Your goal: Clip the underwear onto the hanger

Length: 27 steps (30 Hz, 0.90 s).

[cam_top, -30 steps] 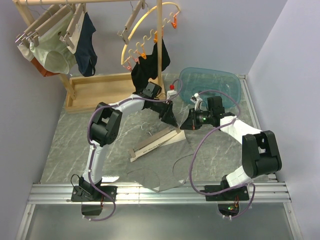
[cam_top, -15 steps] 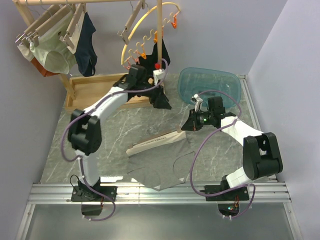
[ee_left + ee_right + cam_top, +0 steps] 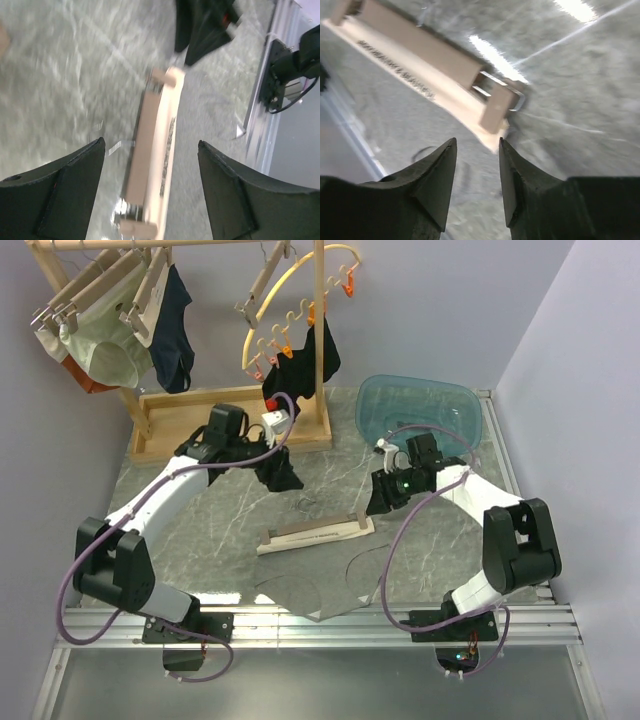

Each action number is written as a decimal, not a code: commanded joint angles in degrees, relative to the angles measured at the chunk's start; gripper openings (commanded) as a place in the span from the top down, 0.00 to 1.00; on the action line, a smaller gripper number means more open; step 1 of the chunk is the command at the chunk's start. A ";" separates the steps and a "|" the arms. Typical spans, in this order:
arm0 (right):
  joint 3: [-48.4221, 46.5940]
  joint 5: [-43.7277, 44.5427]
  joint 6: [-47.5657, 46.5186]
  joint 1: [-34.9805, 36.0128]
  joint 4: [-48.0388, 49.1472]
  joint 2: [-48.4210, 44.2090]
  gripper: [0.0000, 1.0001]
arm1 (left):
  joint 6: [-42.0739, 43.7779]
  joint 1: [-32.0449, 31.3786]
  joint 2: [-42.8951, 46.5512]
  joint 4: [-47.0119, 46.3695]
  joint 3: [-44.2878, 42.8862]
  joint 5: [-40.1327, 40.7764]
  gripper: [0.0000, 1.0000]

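The underwear [image 3: 318,585] is a pale grey piece, close in tone to the table, lying flat near the front edge. The hanger [image 3: 316,531], a straight light wooden bar with a clip [image 3: 167,77] at each end, lies across its upper edge, touching it. Whether the clips grip the fabric cannot be told.

The table [image 3: 200,530] is grey marbled, with a metal rail [image 3: 300,625] along the near side. The walls [image 3: 450,300] are pale lilac.

There are two arms. The left gripper [image 3: 285,480] hangs above the table behind the hanger, its jaws spread wide and holding nothing. The right gripper [image 3: 377,504] sits just beside the hanger's right end, its jaws partly apart with nothing between them.

One wooden rack [image 3: 320,340] stands at the back. It carries one yellow hanger [image 3: 290,290], one black garment [image 3: 300,370], one pair of green briefs [image 3: 105,345] and one pair of navy briefs [image 3: 175,330]. One clear blue tub [image 3: 425,410] sits at the back right.
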<state>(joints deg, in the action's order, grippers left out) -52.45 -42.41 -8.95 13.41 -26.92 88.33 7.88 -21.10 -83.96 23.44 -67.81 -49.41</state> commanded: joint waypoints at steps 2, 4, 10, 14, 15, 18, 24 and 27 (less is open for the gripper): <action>-7.22 10.48 -6.69 2.32 -3.93 -1.58 0.52 | -2.24 2.99 5.56 -2.35 4.00 1.51 0.19; -9.94 13.05 -8.97 5.65 -4.19 -1.67 0.49 | -3.13 3.61 6.79 -1.47 4.27 1.95 0.19; -16.37 21.31 -17.14 16.01 -7.53 2.89 0.34 | -6.20 7.03 9.25 1.78 3.65 -0.68 0.14; -20.15 23.34 -22.07 20.86 -9.29 7.46 0.34 | -9.88 10.90 11.36 1.78 3.91 -3.93 0.01; -20.59 23.43 -23.55 21.83 -9.12 8.68 0.34 | -10.42 11.34 11.97 1.70 4.18 -4.03 0.01; -21.56 23.60 -25.41 24.82 -8.77 11.14 0.37 | -11.92 13.19 13.38 0.99 5.05 -5.52 0.01; -22.79 23.34 -27.00 28.33 -8.77 16.16 0.40 | -13.59 16.97 13.83 0.11 6.90 -7.54 0.01; -22.61 24.22 -26.82 29.21 -7.10 17.74 0.40 | -13.94 18.73 13.30 -0.24 7.17 -8.94 0.01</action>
<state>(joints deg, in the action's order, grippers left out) -72.58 -19.40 -34.30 41.69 -35.24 105.38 -4.38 -3.84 -71.07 24.71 -60.99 -54.85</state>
